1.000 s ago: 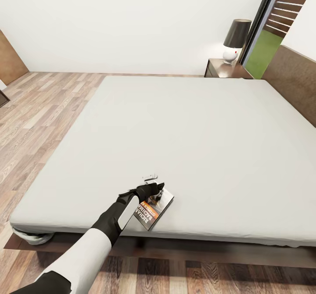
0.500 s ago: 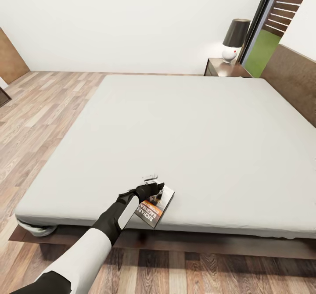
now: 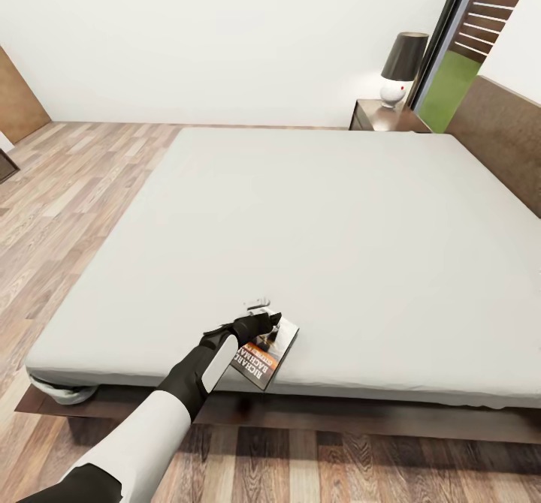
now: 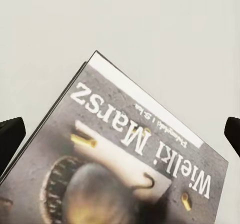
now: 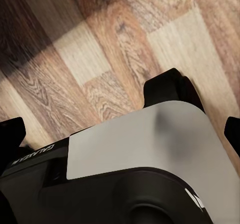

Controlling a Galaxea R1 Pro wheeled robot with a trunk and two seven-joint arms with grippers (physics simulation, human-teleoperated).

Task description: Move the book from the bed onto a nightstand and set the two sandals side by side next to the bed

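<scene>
Book (image 3: 264, 353) is lying at the bed (image 3: 323, 248) edge under the left gripper (image 3: 259, 321), jaws spread wide astride it, risking nudging it onto the floor.

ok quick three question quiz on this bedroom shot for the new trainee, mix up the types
1. True or false: the book lies near the bed's front edge.
2. What stands on the nightstand? A) lamp B) vase C) clock
3. The left gripper is open over the ____.

Key: 1 true. 2 A, the lamp. 3 book; the left wrist view shows the fingertips spread wide on either side of its cover.
</scene>
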